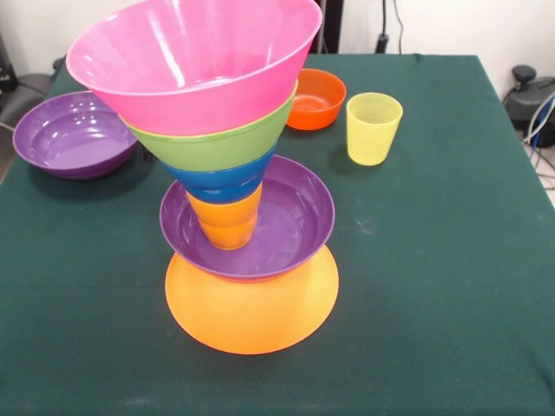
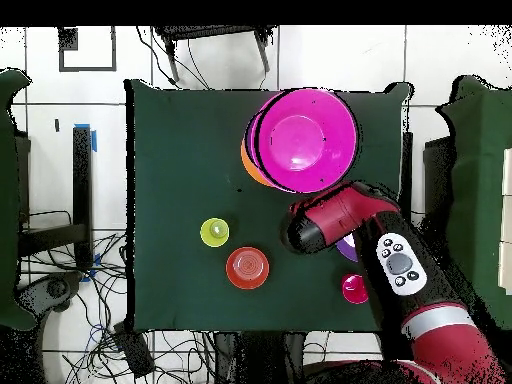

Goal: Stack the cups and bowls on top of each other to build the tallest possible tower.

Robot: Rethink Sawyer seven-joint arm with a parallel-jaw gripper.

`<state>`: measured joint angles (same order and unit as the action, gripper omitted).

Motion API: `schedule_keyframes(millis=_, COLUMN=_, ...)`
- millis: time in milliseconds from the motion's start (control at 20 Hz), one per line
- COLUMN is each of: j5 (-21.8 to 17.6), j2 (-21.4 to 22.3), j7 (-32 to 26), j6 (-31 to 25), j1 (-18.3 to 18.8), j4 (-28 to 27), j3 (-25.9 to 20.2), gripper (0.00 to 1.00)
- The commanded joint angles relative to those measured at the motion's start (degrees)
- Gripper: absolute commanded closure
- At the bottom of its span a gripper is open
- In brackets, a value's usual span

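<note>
Tower (image 1: 227, 173) topped by pink bowl (image 1: 195, 61); end effector state I cannot tell. I'd seat yellow cup (image 1: 374, 127) centred in pink bowl, lowering slowly

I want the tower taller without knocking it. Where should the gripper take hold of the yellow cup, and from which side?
Probably by the rim, from straight above. The yellow cup stands upright, mouth open, alone on the green cloth, so one finger could drop inside and one outside its thin wall. It widens upward, so a side pinch might slip. The orange-red bowl is beside it, so the wall facing away from that bowl is safer.
</note>
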<state>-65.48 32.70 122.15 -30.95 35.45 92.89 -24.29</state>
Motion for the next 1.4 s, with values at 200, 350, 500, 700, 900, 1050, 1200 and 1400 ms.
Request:
schedule_keyframes(millis=200, j5=1.2, j2=-4.4, j7=-10.0, j6=-1.1, j1=1.6, j4=-9.1, j3=-2.1, gripper=0.00)
schedule_keyframes(millis=350, j5=2.3, j2=-5.7, j7=-13.7, j6=-1.9, j1=3.1, j4=-11.0, j3=-3.8, gripper=0.00)
schedule_keyframes(millis=500, j5=3.3, j2=-7.3, j7=-18.2, j6=-3.5, j1=4.4, j4=-14.0, j3=-5.8, gripper=0.00)
schedule_keyframes(millis=700, j5=4.0, j2=-8.4, j7=-21.5, j6=-5.0, j1=4.8, j4=-17.0, j3=-7.0, gripper=0.00)
schedule_keyframes(millis=900, j5=5.7, j2=-9.0, j7=-24.1, j6=-7.2, j1=5.4, j4=-18.0, j3=-7.5, gripper=0.00)
schedule_keyframes(millis=1050, j5=8.2, j2=-9.0, j7=-22.7, j6=-10.5, j1=5.2, j4=-17.1, j3=-5.8, gripper=0.00)
schedule_keyframes(millis=1200, j5=10.3, j2=-9.4, j7=-22.5, j6=-11.3, j1=6.2, j4=-15.5, j3=-4.9, gripper=0.00)
schedule_keyframes(millis=1400, j5=12.2, j2=-10.2, j7=-24.4, j6=-12.7, j1=7.1, j4=-13.4, j3=-4.8, gripper=0.00)
